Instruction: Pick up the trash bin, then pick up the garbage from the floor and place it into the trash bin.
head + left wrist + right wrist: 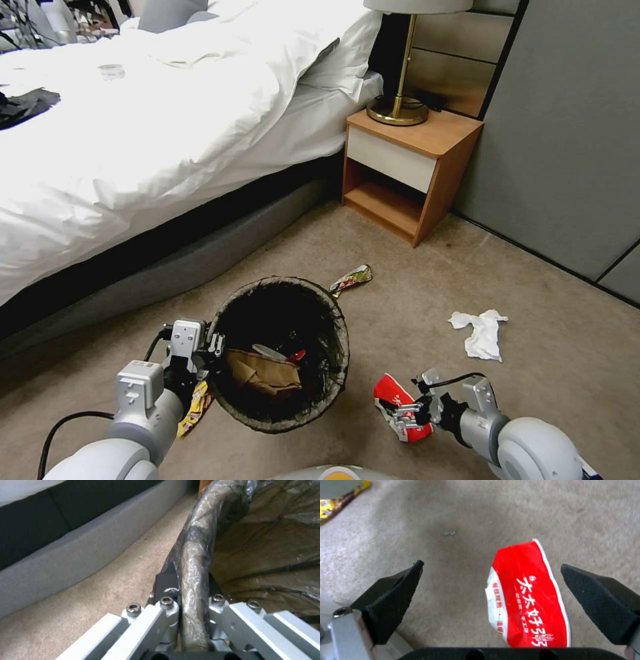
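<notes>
From my seat, the bin's wall (293,417) hides the carpet under it, and my left arm leaves most of the yellow wrapper (193,408) in view. The red-and-white carton (528,597) runs behind the right gripper's (493,590) body. The lampshade (418,5) is cropped. Small grey speck (450,533): cannot identify.

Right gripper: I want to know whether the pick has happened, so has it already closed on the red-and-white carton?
No: the right gripper is open, its fingers wide apart on either side of the red-and-white carton lying on the carpet.
</notes>
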